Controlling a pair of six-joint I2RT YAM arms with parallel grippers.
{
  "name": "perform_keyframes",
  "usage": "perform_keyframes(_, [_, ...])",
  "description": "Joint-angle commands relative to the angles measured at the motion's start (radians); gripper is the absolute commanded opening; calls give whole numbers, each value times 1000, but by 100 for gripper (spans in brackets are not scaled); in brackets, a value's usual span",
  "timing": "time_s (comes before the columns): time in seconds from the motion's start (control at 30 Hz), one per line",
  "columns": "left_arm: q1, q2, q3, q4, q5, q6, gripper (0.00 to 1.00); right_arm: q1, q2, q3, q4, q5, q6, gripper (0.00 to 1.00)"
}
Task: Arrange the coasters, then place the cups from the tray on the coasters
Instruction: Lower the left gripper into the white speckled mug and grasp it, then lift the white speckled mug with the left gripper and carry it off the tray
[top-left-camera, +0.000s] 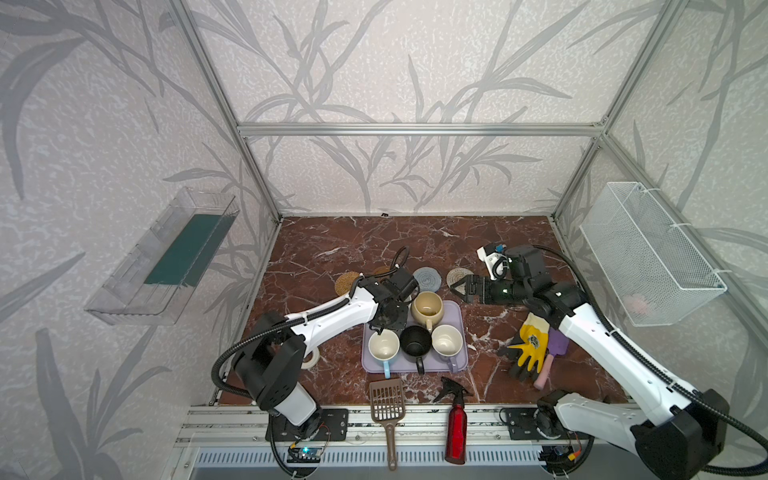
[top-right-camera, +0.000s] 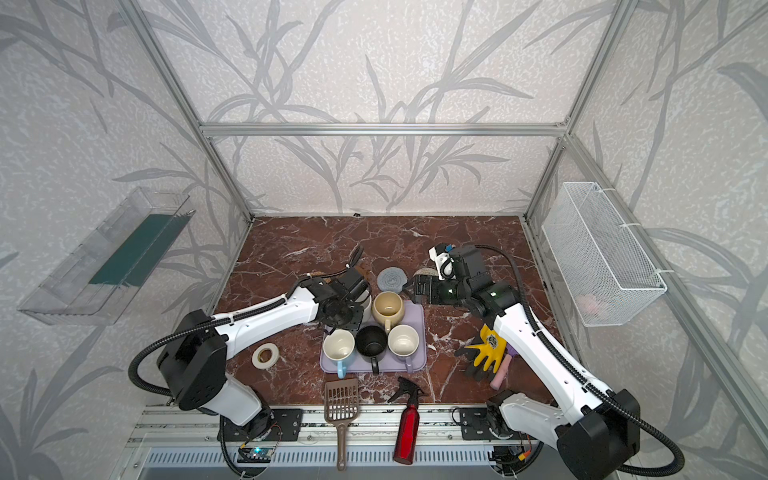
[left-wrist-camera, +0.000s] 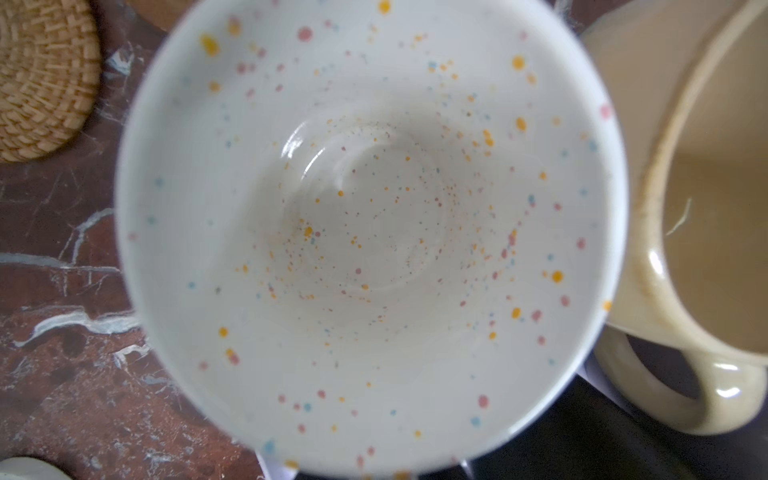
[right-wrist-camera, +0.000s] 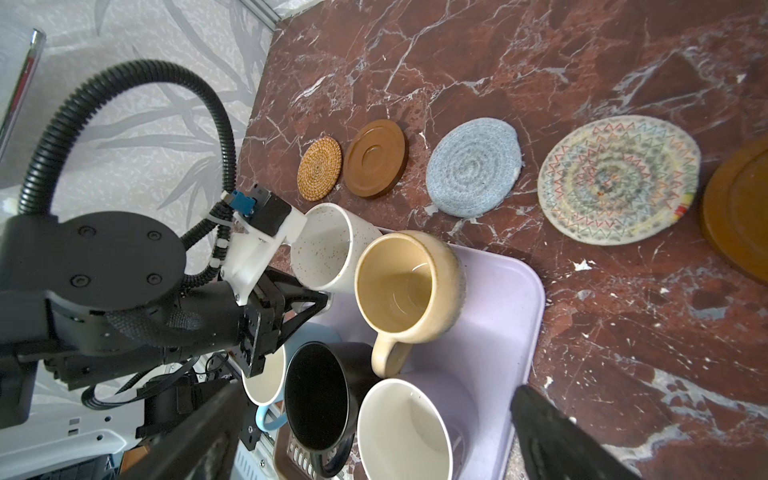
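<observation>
While the left wrist view sees only inside the white mug (left-wrist-camera: 370, 232), the right wrist view shows the left gripper (right-wrist-camera: 322, 298) pinching its handle at the tray (right-wrist-camera: 511, 291) corner. The right gripper (top-left-camera: 457, 287) gapes wide.

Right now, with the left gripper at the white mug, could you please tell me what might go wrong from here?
The left gripper seems to pinch the white mug only by its handle, so it may swing or slip when lifted.
It stands tight against the beige mug, which a lift could knock.
The rattan coaster and the amber-brown coaster beside it lie close, leaving little room for two mugs.
</observation>
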Motion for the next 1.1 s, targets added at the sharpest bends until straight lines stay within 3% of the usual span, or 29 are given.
perform_keyframes(0.0, [-5,6,54,0,-6,32,14,-1,0,15,-16,-24,-48,99])
perform_keyframes(0.23, [-4,1,74,-13,-27,37,7,2,14,-28,54,-76,-20,99])
perform_keyframes(0.33, [-3,-13,94,-36,-58,45,0,5,19,-25,62,-85,-24,99])
perform_keyframes(0.87, [9,-82,188,-120,-180,22,0,58,44,0,121,-92,-39,100])
perform_keyframes(1.07, [33,-152,200,-89,-199,12,0,121,60,29,156,-39,-22,99])
